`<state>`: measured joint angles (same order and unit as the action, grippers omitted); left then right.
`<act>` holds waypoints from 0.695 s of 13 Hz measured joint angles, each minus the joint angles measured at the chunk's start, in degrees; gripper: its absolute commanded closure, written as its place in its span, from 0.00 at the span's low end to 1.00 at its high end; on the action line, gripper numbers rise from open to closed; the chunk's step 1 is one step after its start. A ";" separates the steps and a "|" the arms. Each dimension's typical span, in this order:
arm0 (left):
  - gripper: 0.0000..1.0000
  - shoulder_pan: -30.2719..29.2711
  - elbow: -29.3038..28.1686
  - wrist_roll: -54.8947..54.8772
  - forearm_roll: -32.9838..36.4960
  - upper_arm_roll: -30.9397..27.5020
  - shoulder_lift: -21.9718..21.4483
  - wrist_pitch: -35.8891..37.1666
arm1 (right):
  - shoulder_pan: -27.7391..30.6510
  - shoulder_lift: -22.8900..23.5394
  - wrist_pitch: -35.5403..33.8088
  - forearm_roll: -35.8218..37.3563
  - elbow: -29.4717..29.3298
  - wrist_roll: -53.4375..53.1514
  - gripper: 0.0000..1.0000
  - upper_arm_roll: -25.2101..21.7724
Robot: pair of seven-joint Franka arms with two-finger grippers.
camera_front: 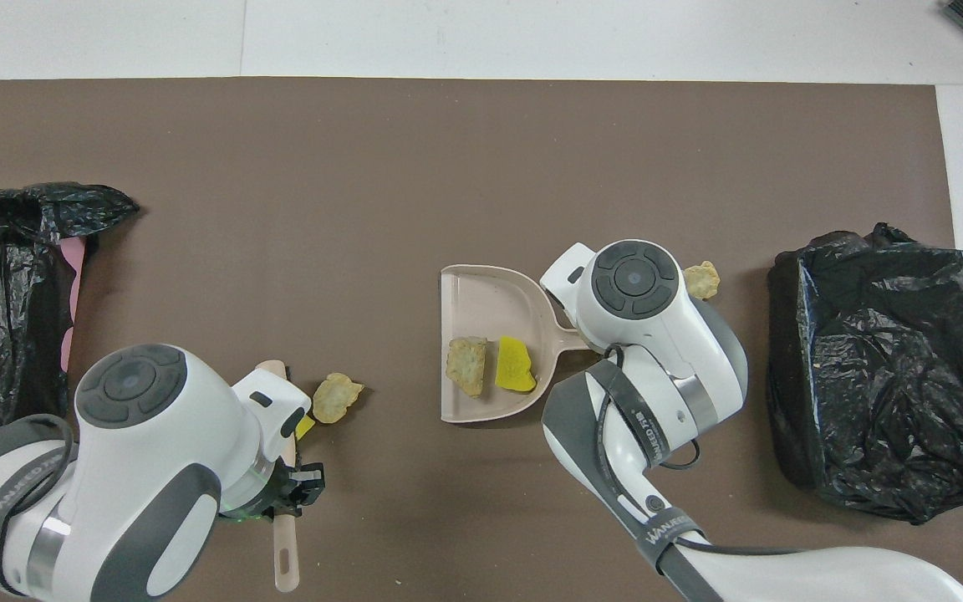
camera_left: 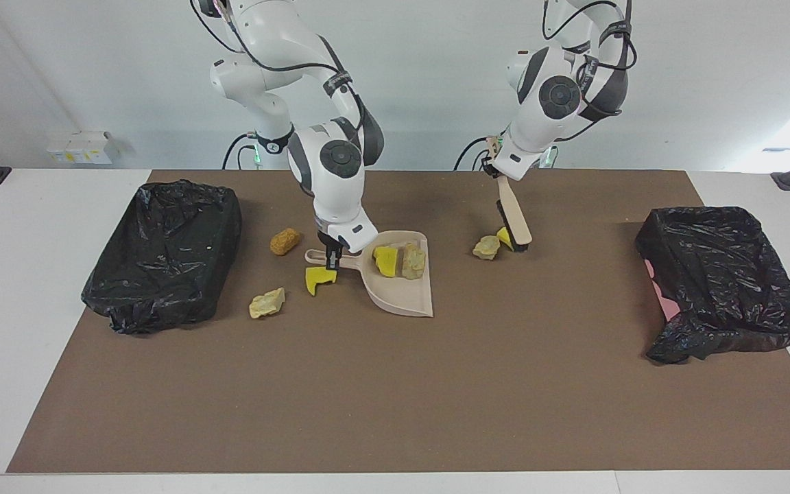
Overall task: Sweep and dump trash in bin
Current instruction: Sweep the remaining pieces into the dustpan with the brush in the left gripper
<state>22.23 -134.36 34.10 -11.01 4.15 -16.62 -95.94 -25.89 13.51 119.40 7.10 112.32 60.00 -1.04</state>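
Observation:
My right gripper (camera_left: 331, 259) is shut on the handle of the beige dustpan (camera_left: 402, 296), which lies flat on the mat. A yellow sponge chunk (camera_left: 386, 261) and a beige lump (camera_left: 413, 261) lie in the pan, as the overhead view (camera_front: 481, 301) also shows. My left gripper (camera_left: 498, 165) is shut on a brush (camera_left: 513, 223), with its bristles in the air above the mat, near another yellow chunk (camera_left: 504, 237) and a beige lump (camera_left: 486, 247). Loose toward the right arm's end lie a brown peanut-shaped lump (camera_left: 284, 241), a yellow chunk (camera_left: 319, 279) and a beige lump (camera_left: 267, 302).
A bin lined with a black bag (camera_left: 165, 254) stands at the right arm's end of the brown mat. A second black-lined bin (camera_left: 724, 281), with a pink edge showing, stands at the left arm's end.

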 measured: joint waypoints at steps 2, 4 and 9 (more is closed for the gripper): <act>1.00 0.01 -4.96 5.47 0.06 0.55 -4.11 -0.71 | 0.09 0.00 0.41 0.03 0.04 0.81 1.00 0.00; 1.00 0.01 -9.53 8.70 0.09 0.82 -7.81 -3.02 | 0.11 0.00 0.53 0.05 0.08 0.98 1.00 -0.01; 1.00 4.83 -15.21 16.76 0.08 1.75 -6.33 -16.36 | 0.11 0.00 0.56 0.06 0.09 0.99 1.00 -0.01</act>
<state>27.06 -149.57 50.86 -10.93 5.90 -22.95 -112.30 -25.78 13.51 119.96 7.16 112.41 60.98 -1.05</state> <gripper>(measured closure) 0.736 0.678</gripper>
